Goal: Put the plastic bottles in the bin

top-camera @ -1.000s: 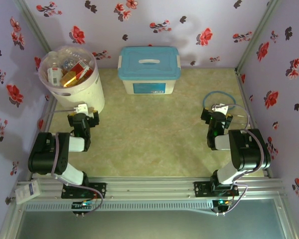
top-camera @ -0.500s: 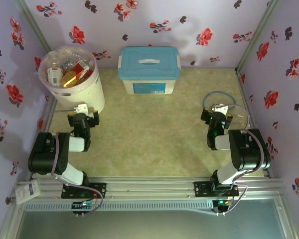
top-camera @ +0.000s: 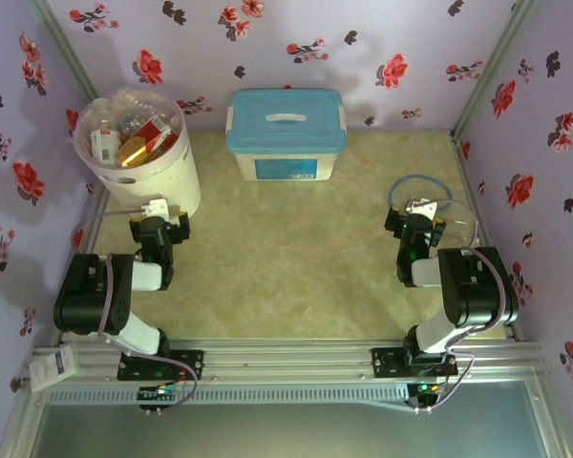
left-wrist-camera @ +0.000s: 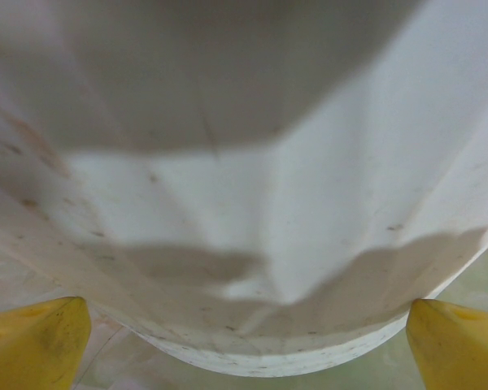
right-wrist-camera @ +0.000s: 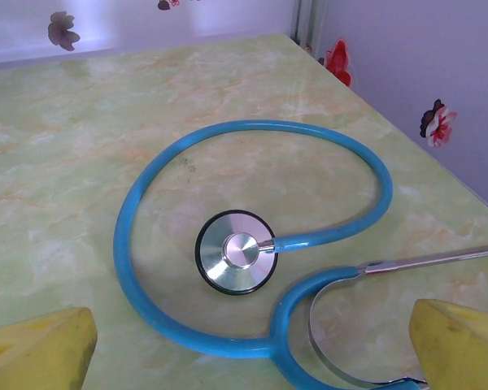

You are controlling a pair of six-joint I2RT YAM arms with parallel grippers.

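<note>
The bin point(top-camera: 158, 172) is a round white bucket with a thin liner bag over its rim, standing at the back left of the table. Several plastic bottles point(top-camera: 134, 132) lie heaped inside it, clear ones, with red and yellow packages among them. My left gripper point(top-camera: 159, 212) rests low just in front of the bin, open, and the left wrist view looks straight at the bin's white wall point(left-wrist-camera: 252, 203) between the two yellow fingertips point(left-wrist-camera: 32, 341). My right gripper point(top-camera: 414, 212) sits folded at the right, open, with nothing between its yellow fingertips point(right-wrist-camera: 459, 345).
A white box with a light-blue lid point(top-camera: 286, 134) stands at the back centre. A blue stethoscope point(right-wrist-camera: 252, 244) lies coiled on the green marbled table just ahead of the right gripper, near the right wall point(top-camera: 535, 143).
</note>
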